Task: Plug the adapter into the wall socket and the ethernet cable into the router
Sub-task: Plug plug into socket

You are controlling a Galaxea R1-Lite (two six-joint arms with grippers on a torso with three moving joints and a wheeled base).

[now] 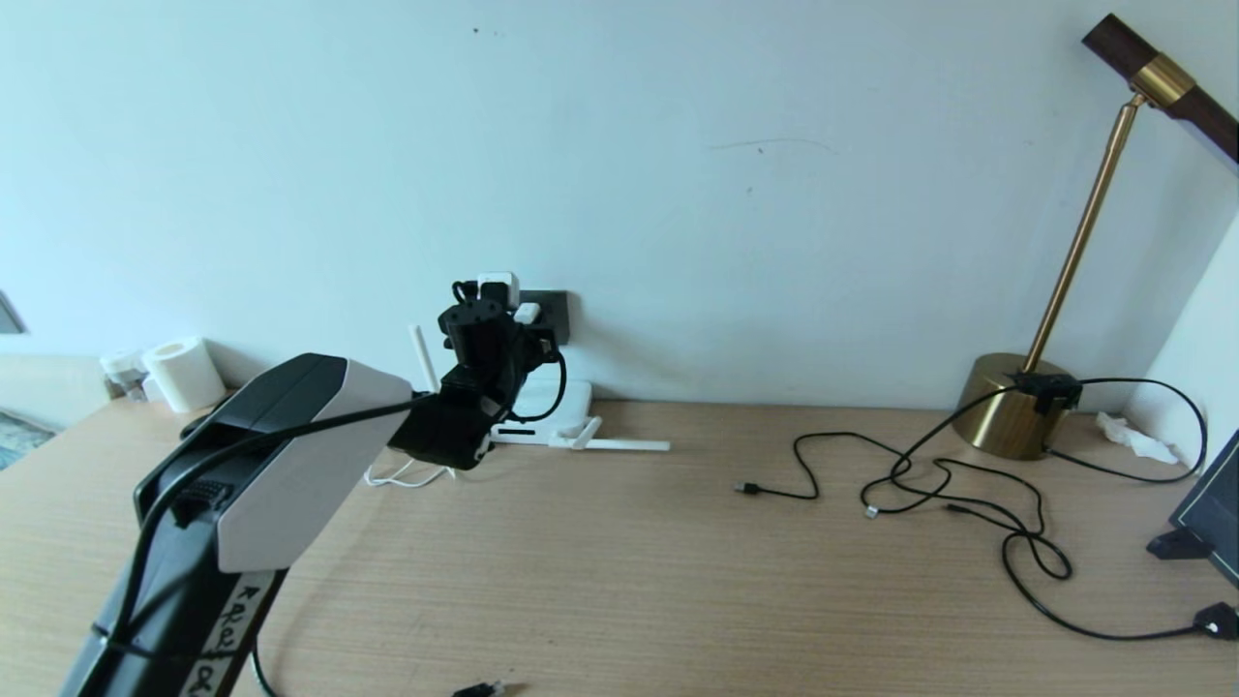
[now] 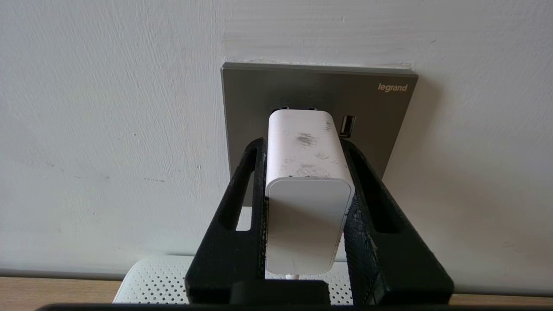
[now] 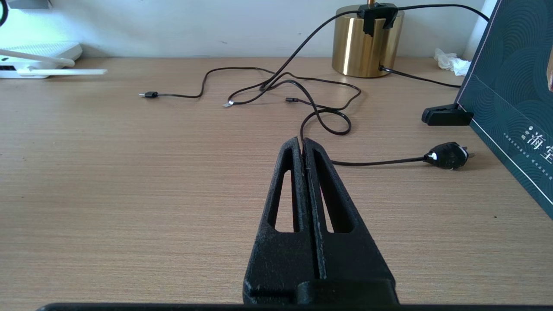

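Note:
My left gripper is shut on the white adapter, one finger pressed to each side. It holds the adapter's front end up against the dark-grey wall socket, with the pins just at the holes. In the head view that gripper sits in front of the wall socket. The white router lies on the table below the socket, its antennas spread out. The ethernet cable plug lies at the table's near edge. My right gripper is shut and empty, low over the table.
A brass lamp stands at the back right, with thin black cables sprawled in front of it and a black plug. A dark box leans at the right edge. A paper roll stands at the back left.

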